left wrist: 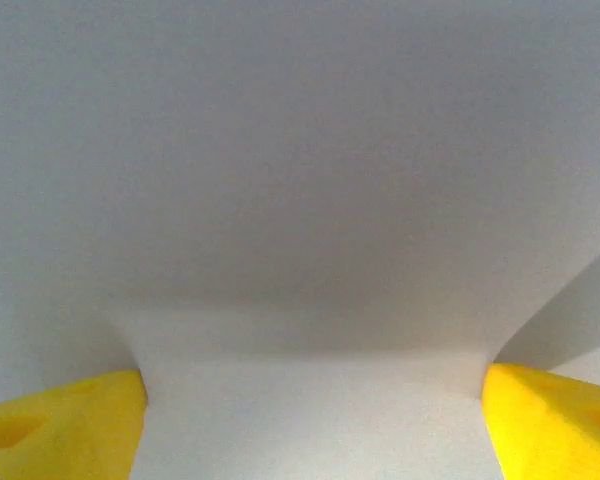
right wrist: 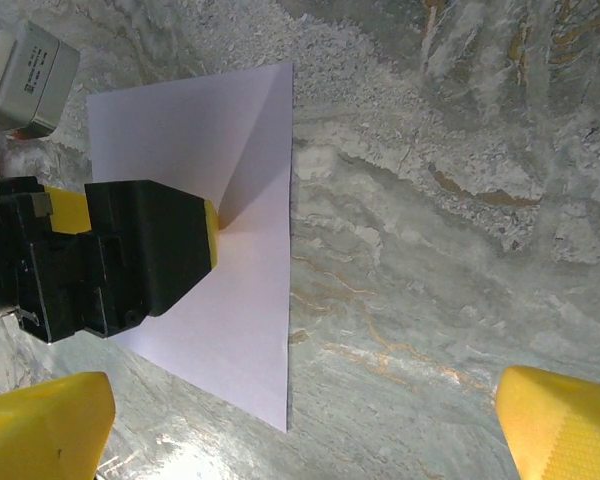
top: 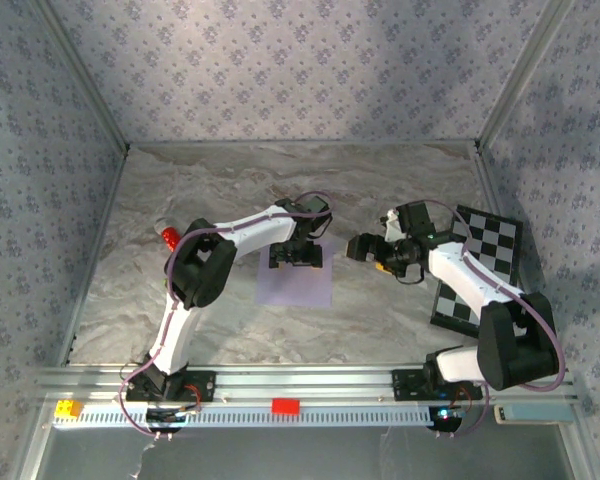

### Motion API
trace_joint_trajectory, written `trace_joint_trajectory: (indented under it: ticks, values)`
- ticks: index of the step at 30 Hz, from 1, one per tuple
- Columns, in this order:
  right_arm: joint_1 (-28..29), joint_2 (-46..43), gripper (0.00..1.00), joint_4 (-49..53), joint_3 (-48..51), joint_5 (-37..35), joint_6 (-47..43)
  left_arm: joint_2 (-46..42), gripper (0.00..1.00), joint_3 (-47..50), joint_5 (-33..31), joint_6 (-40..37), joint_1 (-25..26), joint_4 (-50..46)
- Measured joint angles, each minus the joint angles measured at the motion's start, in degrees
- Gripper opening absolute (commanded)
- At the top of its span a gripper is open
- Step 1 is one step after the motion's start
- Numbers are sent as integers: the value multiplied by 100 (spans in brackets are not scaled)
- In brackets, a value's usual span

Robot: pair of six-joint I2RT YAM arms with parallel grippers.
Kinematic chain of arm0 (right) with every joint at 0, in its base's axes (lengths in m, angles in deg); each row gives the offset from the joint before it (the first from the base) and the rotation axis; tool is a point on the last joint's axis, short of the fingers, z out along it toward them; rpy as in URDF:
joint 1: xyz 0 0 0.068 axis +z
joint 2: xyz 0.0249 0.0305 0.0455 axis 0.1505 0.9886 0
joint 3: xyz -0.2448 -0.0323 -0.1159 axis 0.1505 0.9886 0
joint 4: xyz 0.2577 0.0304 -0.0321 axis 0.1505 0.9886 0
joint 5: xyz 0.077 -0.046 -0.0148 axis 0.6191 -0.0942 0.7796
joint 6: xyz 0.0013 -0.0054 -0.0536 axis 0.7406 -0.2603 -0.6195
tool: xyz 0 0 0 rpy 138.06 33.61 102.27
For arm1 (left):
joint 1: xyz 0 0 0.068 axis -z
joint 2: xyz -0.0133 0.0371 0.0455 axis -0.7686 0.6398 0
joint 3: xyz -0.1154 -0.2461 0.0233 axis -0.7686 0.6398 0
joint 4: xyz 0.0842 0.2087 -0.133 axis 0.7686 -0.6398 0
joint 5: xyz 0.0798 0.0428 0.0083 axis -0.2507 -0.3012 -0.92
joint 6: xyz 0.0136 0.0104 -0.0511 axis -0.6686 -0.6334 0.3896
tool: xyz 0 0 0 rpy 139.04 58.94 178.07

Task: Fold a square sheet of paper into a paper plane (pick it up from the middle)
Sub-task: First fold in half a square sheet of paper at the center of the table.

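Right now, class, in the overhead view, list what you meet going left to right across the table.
Small red cylinder → square sheet of paper → right gripper → checkered board.

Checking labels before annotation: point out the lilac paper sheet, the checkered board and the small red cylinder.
lilac paper sheet [top: 295, 290], top view, bare near part.
checkered board [top: 492, 243], top view, squares at its far end.
red cylinder [top: 170, 238], top view, red body.
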Motion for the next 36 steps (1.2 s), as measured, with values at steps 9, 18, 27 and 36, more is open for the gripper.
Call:
trace_joint_trajectory:
  ticks: [9, 18, 27, 36]
  values:
    - [76, 0, 100, -2, -35, -2, 7, -52, 87, 111, -4, 0, -35, 44]
    - [85, 63, 100, -50, -15, -4, 24, -61, 86, 149, 4, 0, -35, 85]
    - [85, 79, 100, -70, -7, -17, 24, -61, 73, 162, 17, 2, -35, 98]
    - [83, 68, 100, -92, -4, -107, 70, -273, 49, 435, 37, -129, 4, 455]
